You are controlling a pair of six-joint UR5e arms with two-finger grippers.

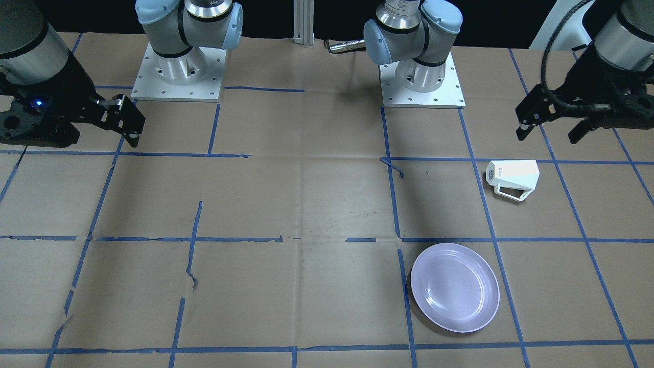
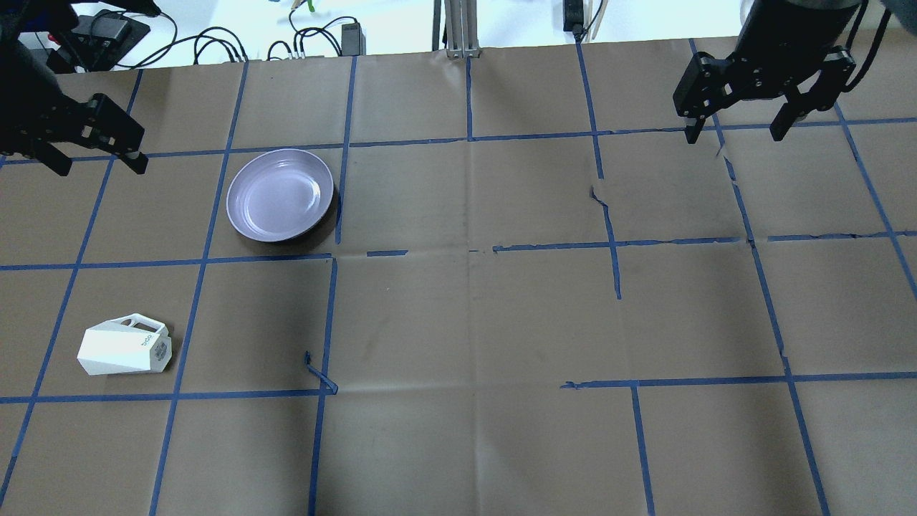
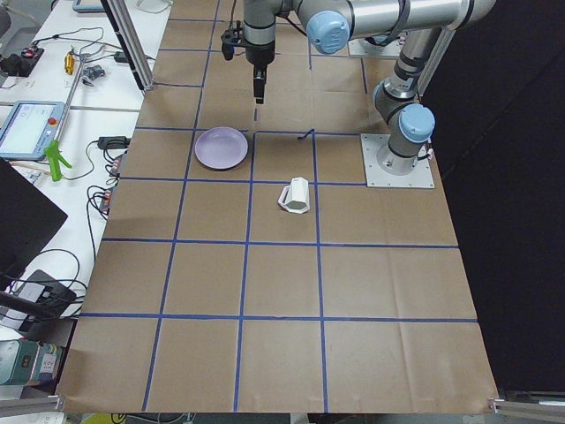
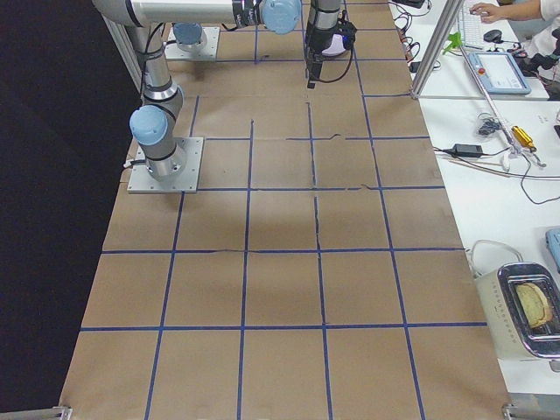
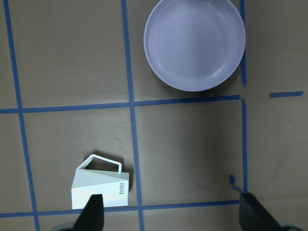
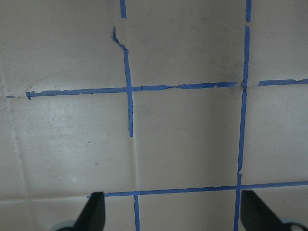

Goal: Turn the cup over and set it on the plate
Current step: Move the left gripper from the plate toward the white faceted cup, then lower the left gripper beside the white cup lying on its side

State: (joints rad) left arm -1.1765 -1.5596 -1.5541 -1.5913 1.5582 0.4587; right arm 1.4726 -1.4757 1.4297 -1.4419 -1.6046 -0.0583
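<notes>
The white faceted cup (image 2: 125,351) lies on its side on the paper-covered table, near the robot's left front, its marked base toward the table's middle and its handle toward the plate. It also shows in the front view (image 1: 512,176) and the left wrist view (image 5: 98,185). The lavender plate (image 2: 281,194) sits upright and empty farther out, also in the front view (image 1: 454,287) and the left wrist view (image 5: 195,43). My left gripper (image 2: 100,165) hangs open and empty high above the table's left side, apart from both. My right gripper (image 2: 734,135) hangs open and empty over the far right.
The brown paper is marked with a grid of blue tape (image 2: 469,251), torn in places. The two arm bases (image 1: 423,82) stand at the robot's edge. Cables and gear (image 2: 315,39) lie beyond the far edge.
</notes>
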